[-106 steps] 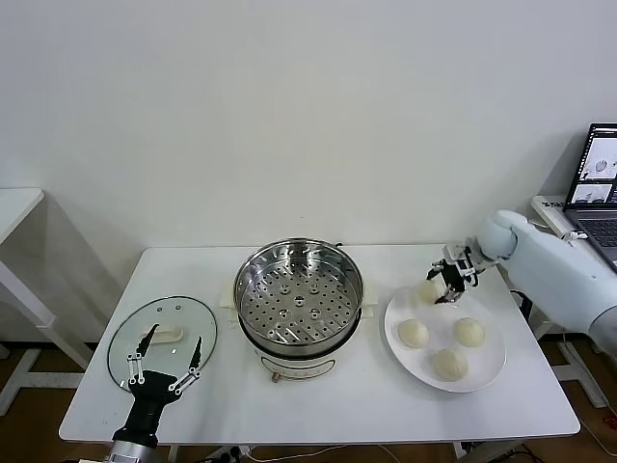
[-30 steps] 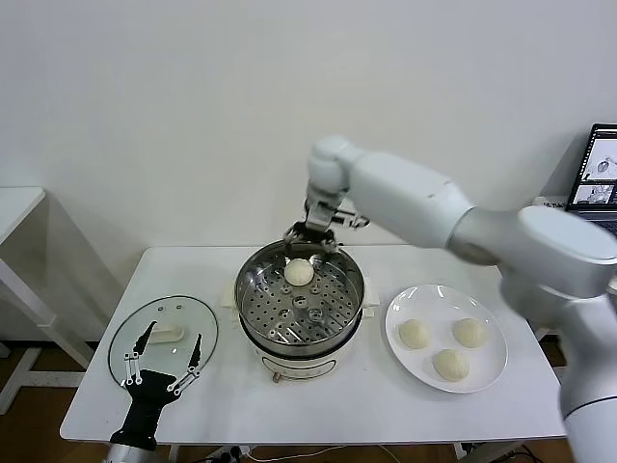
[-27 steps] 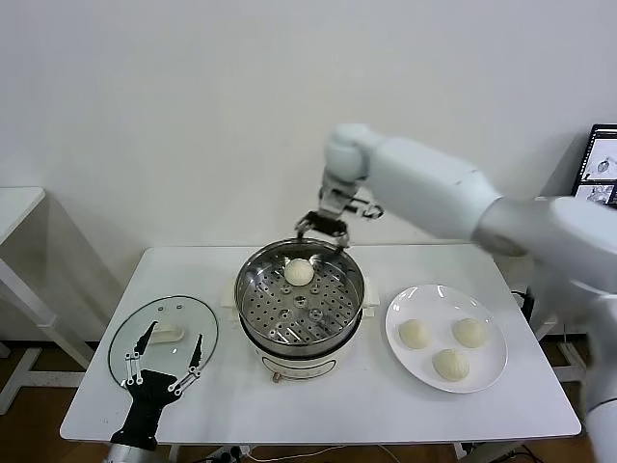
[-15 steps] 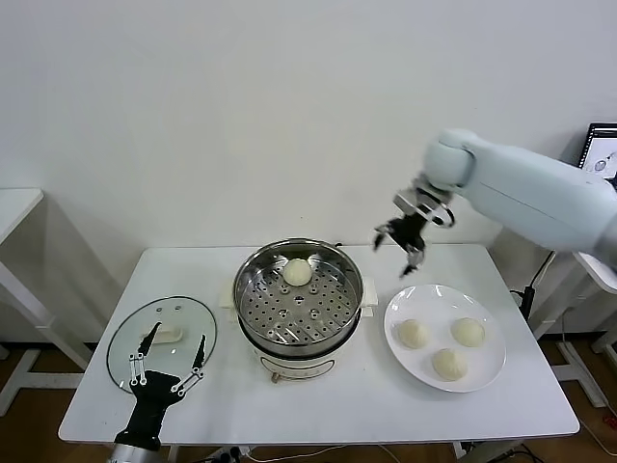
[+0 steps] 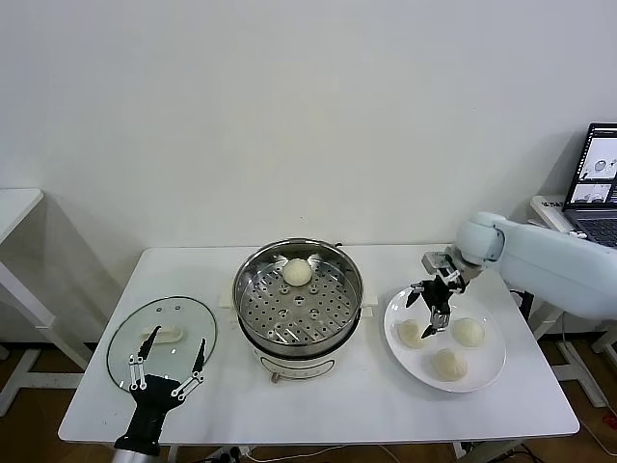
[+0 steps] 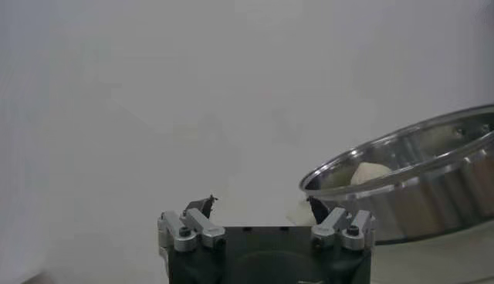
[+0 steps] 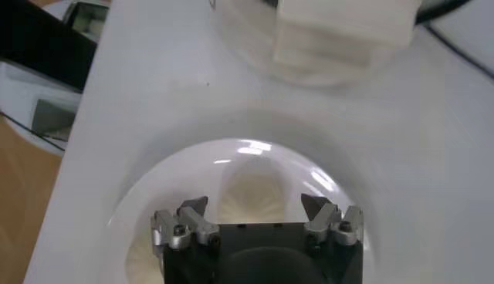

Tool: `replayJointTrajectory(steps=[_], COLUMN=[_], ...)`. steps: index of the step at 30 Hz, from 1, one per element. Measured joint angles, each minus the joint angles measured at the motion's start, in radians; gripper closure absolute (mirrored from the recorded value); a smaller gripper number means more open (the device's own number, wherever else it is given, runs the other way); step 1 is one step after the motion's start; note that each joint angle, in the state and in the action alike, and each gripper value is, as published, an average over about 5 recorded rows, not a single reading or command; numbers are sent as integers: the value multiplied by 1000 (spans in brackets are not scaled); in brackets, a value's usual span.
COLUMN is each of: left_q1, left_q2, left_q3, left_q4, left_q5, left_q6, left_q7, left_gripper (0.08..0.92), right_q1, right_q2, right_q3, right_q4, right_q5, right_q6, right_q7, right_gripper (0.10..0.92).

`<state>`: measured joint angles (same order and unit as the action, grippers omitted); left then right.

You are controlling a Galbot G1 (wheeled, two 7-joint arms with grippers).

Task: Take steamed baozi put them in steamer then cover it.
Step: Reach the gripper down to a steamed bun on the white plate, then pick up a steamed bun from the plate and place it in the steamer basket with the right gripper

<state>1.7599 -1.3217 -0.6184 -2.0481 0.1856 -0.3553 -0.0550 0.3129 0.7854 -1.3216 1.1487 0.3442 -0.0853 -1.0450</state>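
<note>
The steel steamer [image 5: 299,297] stands mid-table with one cream-white baozi [image 5: 296,272] on its perforated tray, at the far side. Three more baozi lie on the white plate [image 5: 487,365] to its right: one on the left [image 5: 410,334], one at the back right [image 5: 469,332], one in front [image 5: 448,364]. My right gripper [image 5: 427,305] is open, just above the left bun; in the right wrist view that bun [image 7: 251,193] lies between the open fingers [image 7: 255,212]. My left gripper [image 5: 166,368] is open, raised over the table's front left. The left wrist view shows it [image 6: 261,207] open and the steamer rim [image 6: 401,154].
The round glass lid [image 5: 161,338] with its white handle [image 5: 165,335] lies flat on the table's left part, just behind my left gripper. A laptop [image 5: 598,183] stands at the far right beyond the table. A white side table [image 5: 14,207] is at the far left.
My right gripper carried a baozi from the plate to the steamer, left it on the tray, then swung back right and came down open over the plate's left bun. The left arm stayed put.
</note>
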Motion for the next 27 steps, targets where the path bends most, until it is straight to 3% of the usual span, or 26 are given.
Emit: replayJointTrajectory(steps=[11,19,27], left_q1=[2,6,1], left_q2=[-3,-4,-3], left_q3=[1,-1,5], left_q4=[11,13,14], left_q5=[5,7,7], left_q6=[-1,-4,-4], left_q7=[-2,-2,-2], left_gripper=[177,177,177], right_q1=[-74,-82,-21], right_q2=[28,23,10], right_q3=[33,40,38], right_q4=[-43,-43,-9], right_q5=[-26,-38,-50], right_q6=[-21,-28,-25], right_q7=[60,76,32], right_gripper=[205,333,346])
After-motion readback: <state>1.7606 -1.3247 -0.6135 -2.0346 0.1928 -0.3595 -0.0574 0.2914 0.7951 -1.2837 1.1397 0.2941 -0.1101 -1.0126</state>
